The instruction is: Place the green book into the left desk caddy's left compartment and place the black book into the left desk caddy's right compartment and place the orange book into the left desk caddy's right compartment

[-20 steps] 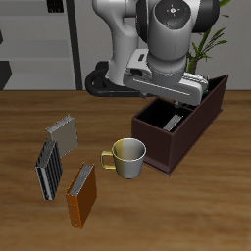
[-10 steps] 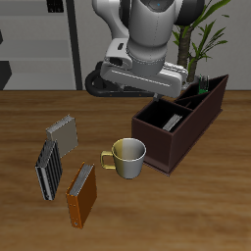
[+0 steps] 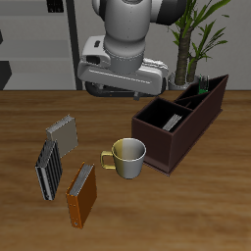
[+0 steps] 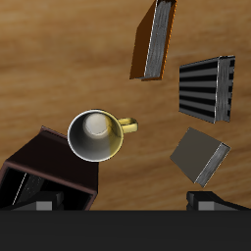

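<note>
1. Wooden table fills the lower two thirds of the exterior view; light grey shelving and a potted plant stand behind it in the upper part.
2. Robot arm: white and grey, upper centre of the frame, held above the table's back portion.
3. Gripper: in the wrist view its two fingers sit wide apart with nothing between them, so the claw is open and empty.
4. Left desk caddy: dark maroon box in the middle band of the frame, running diagonally toward the back.
5. Green book: only a green sliver shows, standing in the left compartment at the taller slanted end.
6. Black book: dark slab with a pale edge, lying inside the right compartment, the wide low section.
7. Orange book: upright on the table in the lower part of the frame, well apart from the caddy, near the table's front edge; also seen by the wrist camera.
8. Mug: cream with a yellowish inside, upright, just beside the caddy's low end, between it and the orange book.
9. Striped book: grey and black, just behind the orange book.
10. Grey book: small, just behind the striped book.
</note>
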Robot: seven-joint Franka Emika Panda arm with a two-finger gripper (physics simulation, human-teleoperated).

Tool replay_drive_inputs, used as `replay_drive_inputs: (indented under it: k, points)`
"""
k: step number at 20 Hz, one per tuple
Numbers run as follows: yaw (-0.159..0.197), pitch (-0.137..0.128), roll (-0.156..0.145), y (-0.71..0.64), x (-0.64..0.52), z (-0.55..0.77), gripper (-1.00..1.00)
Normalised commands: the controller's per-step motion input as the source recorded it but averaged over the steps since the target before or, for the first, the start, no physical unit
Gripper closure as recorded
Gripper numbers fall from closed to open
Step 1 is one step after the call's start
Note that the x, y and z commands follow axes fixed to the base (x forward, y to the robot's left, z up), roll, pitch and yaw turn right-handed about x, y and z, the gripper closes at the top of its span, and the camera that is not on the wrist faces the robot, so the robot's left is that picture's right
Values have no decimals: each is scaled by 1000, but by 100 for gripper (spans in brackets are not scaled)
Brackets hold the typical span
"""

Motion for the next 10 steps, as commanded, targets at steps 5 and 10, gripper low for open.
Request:
replay_drive_inputs:
  k: [5,10]
  points:
    - [69,-2,69,-308,261,-22,-100]
    - [60,-39,90,-225,217,21,-100]
